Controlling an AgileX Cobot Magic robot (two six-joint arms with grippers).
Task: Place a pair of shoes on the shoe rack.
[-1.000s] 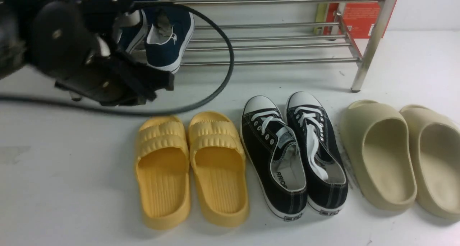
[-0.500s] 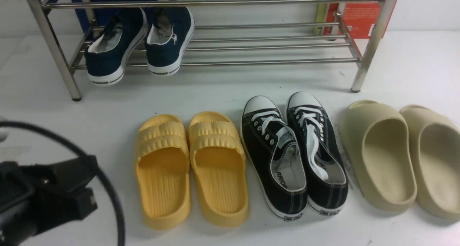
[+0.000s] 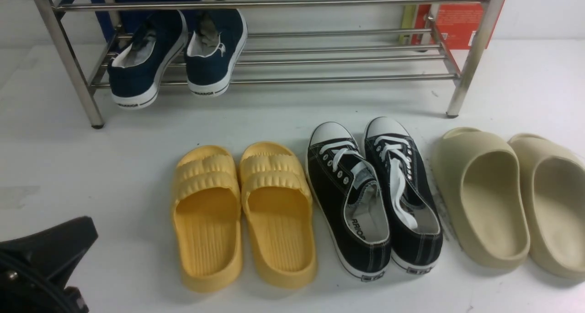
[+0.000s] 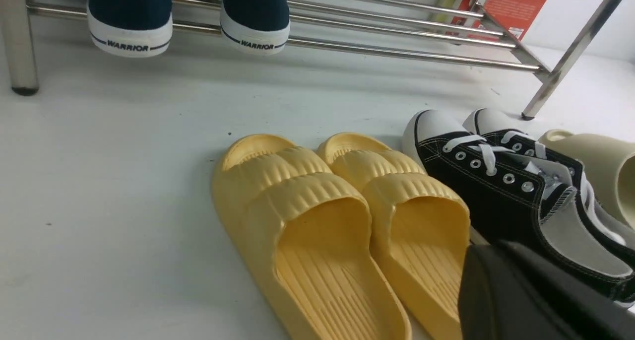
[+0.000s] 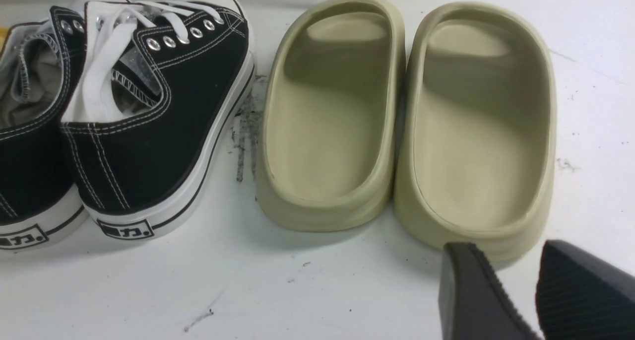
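So both navy slip-ons (image 3: 176, 57) are sitting on the shoe rack's (image 3: 347, 57) lower bars at its left end, heels hanging off the front edge. Left end effector (image 3: 45, 258) is raised over the near left of the table (image 3: 82, 167), clamped shut, gripping nothing. Right end effector (image 5: 516, 290) hovers by the beige slides (image 5: 407, 116), fingers a narrow gap apart, empty
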